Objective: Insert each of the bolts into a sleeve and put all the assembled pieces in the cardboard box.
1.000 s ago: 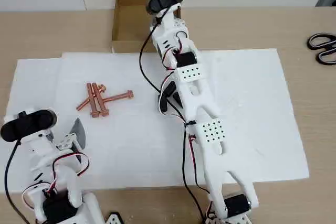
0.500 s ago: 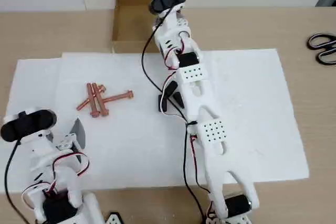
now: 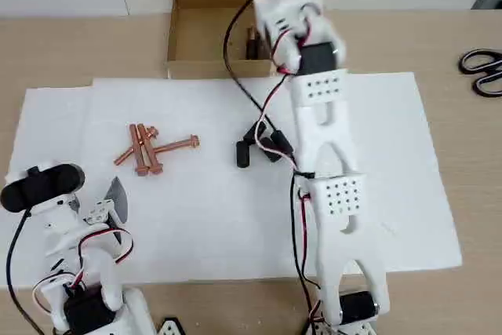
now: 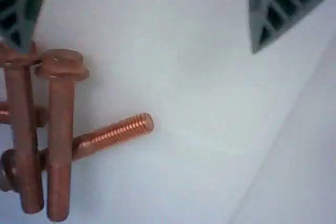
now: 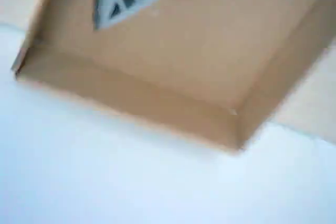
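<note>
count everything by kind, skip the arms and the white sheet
copper bolts loose: 4
black sleeves loose: 4, as best I can tell
cardboard box: 1
piece inside it: 1
scissors: 1
total: 11

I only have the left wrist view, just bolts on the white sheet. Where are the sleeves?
Observer: Black sleeves lie on the sheet, between the bolts and the right arm.
Operator: And the box?
Observer: The box sits beyond the sheet's far edge, with the right arm's end over it.
Operator: Anything in it?
Observer: A dark piece shows inside by the arm; whether it's released, I can't tell.
</note>
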Robot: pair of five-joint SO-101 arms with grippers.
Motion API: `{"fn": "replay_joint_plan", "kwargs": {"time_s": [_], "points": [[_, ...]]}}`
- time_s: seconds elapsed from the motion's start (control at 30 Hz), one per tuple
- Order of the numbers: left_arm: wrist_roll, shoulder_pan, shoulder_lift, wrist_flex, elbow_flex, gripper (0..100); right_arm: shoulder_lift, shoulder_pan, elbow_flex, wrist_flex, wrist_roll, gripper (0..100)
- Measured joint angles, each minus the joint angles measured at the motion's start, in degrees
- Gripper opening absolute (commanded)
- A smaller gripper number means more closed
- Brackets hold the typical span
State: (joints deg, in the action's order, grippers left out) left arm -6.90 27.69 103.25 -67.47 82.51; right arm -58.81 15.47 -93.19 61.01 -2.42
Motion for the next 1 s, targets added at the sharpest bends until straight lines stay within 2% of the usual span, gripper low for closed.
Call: {"fn": "replay_joint_plan", "kwargs": {"time_s": [0.4, 0.77, 0.87, 1.0], "points": [[0.0, 0.0, 0.0, 0.0, 0.0, 26, 25.1, 0.0, -1.1, 36.0, 0.0, 18.0], [2.3, 0.0, 0.0, 0.0, 0.0, 26, 33.7, -1.7, -0.4, 38.2, 0.0, 18.0], [2.3, 0.0, 0.0, 0.0, 0.0, 26, 37.1, -1.5, 6.9, 38.2, 0.0, 18.0], [2.3, 0.0, 0.0, 0.0, 0.1, 26, 44.8, -1.5, 25.6, 38.2, 0.0, 18.0]]}}
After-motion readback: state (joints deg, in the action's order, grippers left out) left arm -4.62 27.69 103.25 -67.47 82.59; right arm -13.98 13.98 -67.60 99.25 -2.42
